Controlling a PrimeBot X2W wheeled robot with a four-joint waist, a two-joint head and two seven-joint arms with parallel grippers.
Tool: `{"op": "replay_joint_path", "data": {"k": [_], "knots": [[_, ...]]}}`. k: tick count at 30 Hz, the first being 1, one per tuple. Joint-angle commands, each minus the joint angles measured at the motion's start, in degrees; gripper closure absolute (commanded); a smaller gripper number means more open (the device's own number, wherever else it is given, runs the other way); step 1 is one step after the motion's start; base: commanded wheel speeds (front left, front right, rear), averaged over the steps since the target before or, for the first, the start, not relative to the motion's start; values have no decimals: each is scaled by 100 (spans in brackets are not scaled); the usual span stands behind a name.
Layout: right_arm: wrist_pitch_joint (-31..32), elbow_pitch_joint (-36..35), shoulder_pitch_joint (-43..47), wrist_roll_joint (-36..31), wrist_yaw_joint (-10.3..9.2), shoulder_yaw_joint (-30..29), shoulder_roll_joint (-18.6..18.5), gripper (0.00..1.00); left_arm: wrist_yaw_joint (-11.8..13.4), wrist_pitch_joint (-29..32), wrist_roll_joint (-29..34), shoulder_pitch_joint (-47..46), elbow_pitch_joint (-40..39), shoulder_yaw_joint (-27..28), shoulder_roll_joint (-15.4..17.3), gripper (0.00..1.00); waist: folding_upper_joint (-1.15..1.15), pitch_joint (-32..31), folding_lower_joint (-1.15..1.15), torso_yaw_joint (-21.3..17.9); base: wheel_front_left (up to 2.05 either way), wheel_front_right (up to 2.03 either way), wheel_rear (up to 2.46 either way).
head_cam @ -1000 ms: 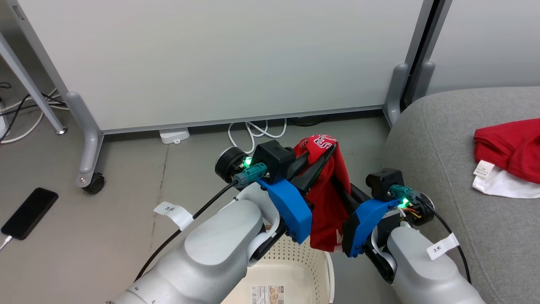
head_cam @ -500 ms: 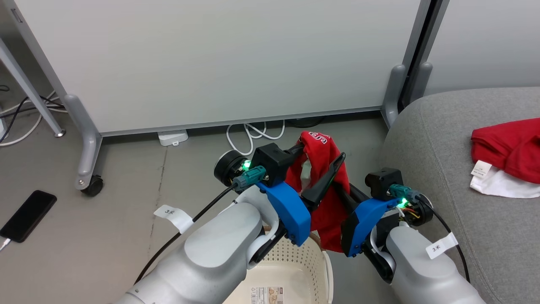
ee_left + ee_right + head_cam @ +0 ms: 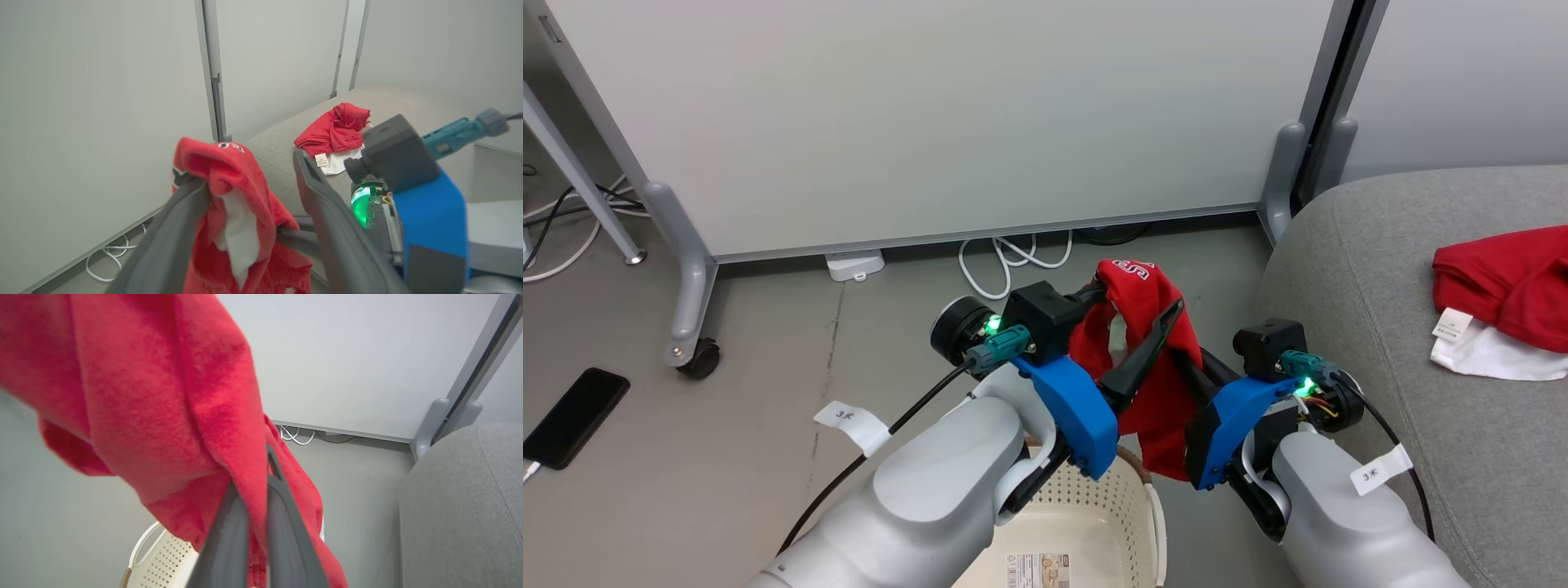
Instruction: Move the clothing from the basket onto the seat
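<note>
While the right gripper (image 3: 255, 490) is clamped on the red garment (image 3: 1152, 392) hanging just above the basket (image 3: 1127, 506), the left gripper (image 3: 245, 171) stands wide, with cloth draped over one of its fingers. A swing toward the seat (image 3: 1356, 269), right of the basket, could snag there. That might tug the fold loose and drop it on the floor (image 3: 768, 367) beside the basket.

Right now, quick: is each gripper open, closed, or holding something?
Left gripper: jaws open; the red garment hangs over one jaw, unclamped.
Right gripper: jaws closed on the red garment.
</note>
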Motion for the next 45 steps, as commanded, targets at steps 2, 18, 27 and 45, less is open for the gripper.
{"op": "replay_joint_path", "data": {"k": [2, 18, 27, 45], "knots": [[-43, -35, -91, -26, 1, -58, -1, 100, 55, -34, -6, 104, -62, 46, 69, 0, 0, 4, 0, -4, 0, 0, 0], [-39, -267, -63, -263, 1, -362, -1, 100, 365, -50, 793, 1576, -1599, 1192, 784, 0, 0, 155, 0, -112, 0, 0, 0], [-39, -381, -14, -341, 1, -378, -1, 100, 541, -51, 1628, 2856, -2530, 2481, 1097, 0, 0, 213, 0, -429, 0, 0, 0], [-39, -452, 96, -293, 1, -290, 0, 100, 254, -51, 2537, 3840, -2669, 3799, 753, 0, 0, 264, 0, -1182, 0, 0, 0]]}}
